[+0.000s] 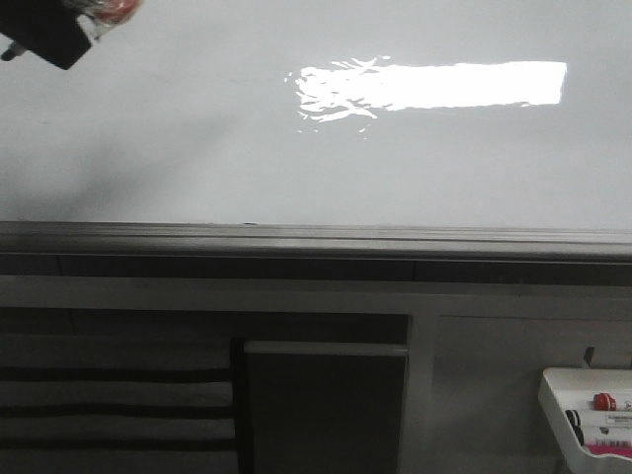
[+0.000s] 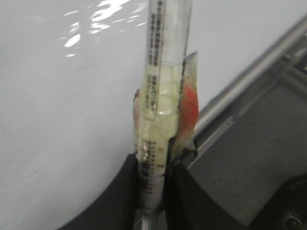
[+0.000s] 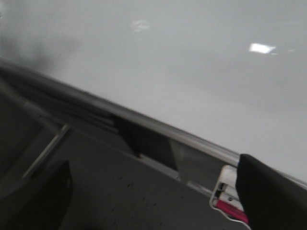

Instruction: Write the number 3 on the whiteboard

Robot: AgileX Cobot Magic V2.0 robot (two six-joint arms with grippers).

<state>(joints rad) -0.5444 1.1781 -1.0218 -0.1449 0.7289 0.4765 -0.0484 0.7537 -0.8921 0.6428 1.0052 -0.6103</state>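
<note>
Left gripper point(image 2: 152, 191) clamped on a marker point(image 2: 163, 72), its dark fingers point(image 2: 115, 196) pressed to both sides of the barrel; marker is clear-bodied with black print along it, wrapped mid-barrel in yellowish tape point(image 2: 160, 115) with a red patch under it, and it stands up in front of the whiteboard point(image 2: 62, 120). Tip runs out of the left wrist view, so contact with the board cannot be told. In the front view only a dark corner of the left gripper point(image 1: 44, 35) shows at the board's top left corner. Whiteboard point(image 1: 316, 148) fills the upper half of the front view, glossy, with a bright rectangular reflection point(image 1: 434, 87) toward the upper right; grey metal frame point(image 1: 316, 239) along its bottom edge. No ink visible on the surface, number 3 not yet written. Small white marker tray point(image 1: 583, 410) below the frame at the bottom right, with red and pink items in it. Right gripper: two dark fingers show, wide apart; it is open.
</note>
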